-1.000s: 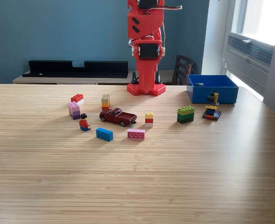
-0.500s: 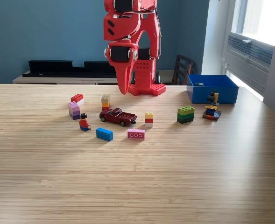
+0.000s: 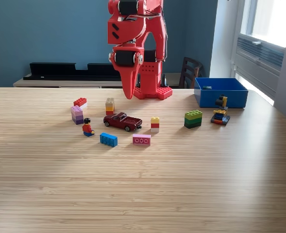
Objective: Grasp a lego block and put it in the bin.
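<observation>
Red-and-white block [image 3: 80, 102]: farthest toward the exterior view's left, at about ten o'clock from the toy car, free on all sides.
Purple-pink stack [image 3: 77, 115]: just in front of the red-and-white block, upright.
Minifigure [image 3: 88, 127]: at about half past eight from the car; not a block, best left alone.
Blue block [image 3: 108, 140]: lies flat at six o'clock from the car, with open wood around it.
Tan stack [image 3: 109, 106]: upright at eleven o'clock from the car, the block nearest below the gripper's tip.
Toy car [image 3: 122, 121]: dark red, close beside the tan stack, so a descent there should stay on the stack's far side.
Gripper [image 3: 128, 92]: hangs tip down above the table, clear of every block; the jaws look pressed together and hold nothing, so they likely need to spread before lowering.
Pink block [image 3: 141, 140]: flat, at five o'clock from the car.
Yellow-red-white stack [image 3: 155, 124]: upright at three o'clock from the car; tall and narrow, it could tip if nudged.
Green stack [image 3: 193, 118]: farther right, nearest the bin of the loose stacks.
Bin [image 3: 232, 100]: bright blue, at the exterior view's right near the table's back, with a small dark piece inside.
Small lego model [image 3: 221, 114]: directly in front of the bin's front wall; carry a block high enough to pass over it.
</observation>
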